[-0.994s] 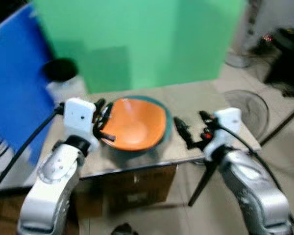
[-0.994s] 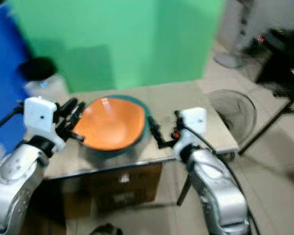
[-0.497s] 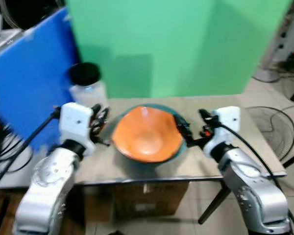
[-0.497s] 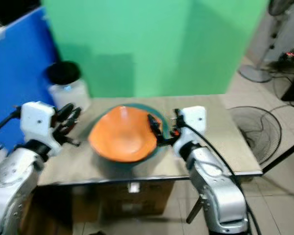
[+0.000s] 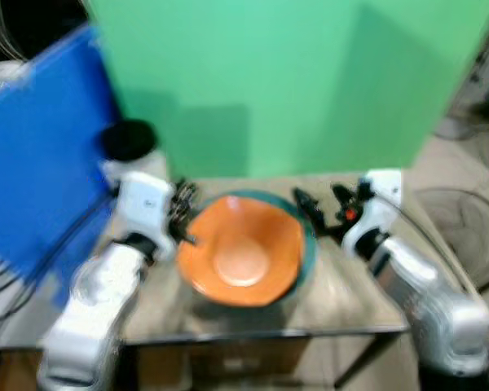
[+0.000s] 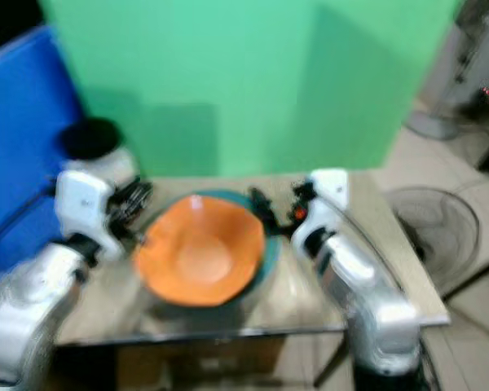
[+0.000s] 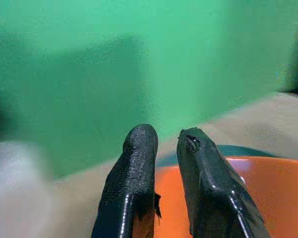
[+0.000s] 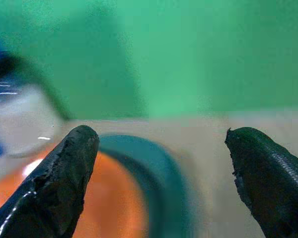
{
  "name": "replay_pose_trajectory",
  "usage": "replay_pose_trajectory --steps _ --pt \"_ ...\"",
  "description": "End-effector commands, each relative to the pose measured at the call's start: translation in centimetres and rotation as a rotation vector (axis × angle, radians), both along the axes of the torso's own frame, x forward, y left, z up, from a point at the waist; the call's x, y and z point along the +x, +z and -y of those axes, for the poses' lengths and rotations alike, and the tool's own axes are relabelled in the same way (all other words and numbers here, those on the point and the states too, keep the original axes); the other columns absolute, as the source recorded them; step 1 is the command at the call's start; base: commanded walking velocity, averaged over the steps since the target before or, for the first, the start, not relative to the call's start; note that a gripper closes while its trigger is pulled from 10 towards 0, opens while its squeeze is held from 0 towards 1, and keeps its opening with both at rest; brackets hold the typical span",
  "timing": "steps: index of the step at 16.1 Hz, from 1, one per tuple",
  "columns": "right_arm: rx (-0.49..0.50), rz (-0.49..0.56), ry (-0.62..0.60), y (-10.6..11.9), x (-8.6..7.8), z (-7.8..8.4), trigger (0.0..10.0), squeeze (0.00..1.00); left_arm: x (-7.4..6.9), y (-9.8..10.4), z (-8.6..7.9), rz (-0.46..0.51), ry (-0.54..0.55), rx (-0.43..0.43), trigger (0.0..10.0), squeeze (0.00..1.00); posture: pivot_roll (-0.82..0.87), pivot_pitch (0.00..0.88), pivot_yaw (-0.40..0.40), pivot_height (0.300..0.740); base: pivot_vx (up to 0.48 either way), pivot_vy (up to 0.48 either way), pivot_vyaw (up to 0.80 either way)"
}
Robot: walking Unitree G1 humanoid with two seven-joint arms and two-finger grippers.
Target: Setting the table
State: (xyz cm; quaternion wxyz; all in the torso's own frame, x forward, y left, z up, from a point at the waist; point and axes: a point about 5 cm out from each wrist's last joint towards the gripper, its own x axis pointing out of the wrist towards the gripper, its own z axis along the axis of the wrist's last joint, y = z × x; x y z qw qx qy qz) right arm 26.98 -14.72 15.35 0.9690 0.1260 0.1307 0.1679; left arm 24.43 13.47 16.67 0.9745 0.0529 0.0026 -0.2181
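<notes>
One orange bowl (image 5: 243, 259) sits in a teal bowl (image 5: 306, 244) on the table (image 5: 350, 289). Left gripper (image 5: 184, 213) hovers over the orange rim with nearly closed fingers. Right gripper (image 5: 324, 210) hovers wide open beside the teal rim. Most setting seems left.

A bowl (image 5: 243, 257) sits on the table (image 5: 342, 293), jar (image 5: 129, 151) behind-left.

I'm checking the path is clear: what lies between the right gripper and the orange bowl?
In the right eye view, the teal plate's rim under the orange bowl lies between it and the right gripper. The right wrist view shows the same teal rim, then bare table.
</notes>
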Motion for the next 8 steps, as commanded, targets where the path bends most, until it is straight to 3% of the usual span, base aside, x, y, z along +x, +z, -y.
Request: replay_pose_trajectory --steps 1,2,3,4,5,8 --pt "0.039 -0.045 0.03 0.1 0.3 -0.4 10.0 0.0 -0.2 -0.1 -0.3 -0.013 -0.014 0.006 10.0 0.0 0.13 0.0 0.007 0.74 0.0 0.0 0.0" --pt "0.053 -0.072 0.087 0.5 0.8 -0.7 10.0 0.0 -0.7 -0.3 0.0 -0.031 -0.098 0.012 10.0 0.0 0.13 0.0 -0.001 0.74 0.0 0.0 0.0" --pt "0.053 -0.072 0.087 0.5 0.8 -0.7 10.0 0.0 -0.7 -0.3 0.0 -0.031 -0.098 0.012 10.0 0.0 0.13 0.0 -0.001 0.74 0.0 0.0 0.0" --pt "0.038 -0.146 0.107 0.2 1.4 -0.3 10.0 1.0 -1.2 -0.5 0.4 -0.06 -0.191 0.035 10.0 0.0 0.13 0.0 -0.017 0.74 0.0 0.0 0.0" --pt "0.004 -0.234 0.122 -0.5 1.9 0.4 10.0 1.0 -1.4 -0.6 0.6 -0.081 -0.256 0.06 10.0 0.0 0.13 0.0 -0.022 0.74 0.0 0.0 0.0" --pt "0.069 -0.308 0.193 0.0 2.5 0.0 10.0 1.0 -1.9 -0.9 1.0 -0.13 -0.362 0.096 10.0 0.0 0.12 0.0 -0.031 0.74 0.0 0.0 0.0"
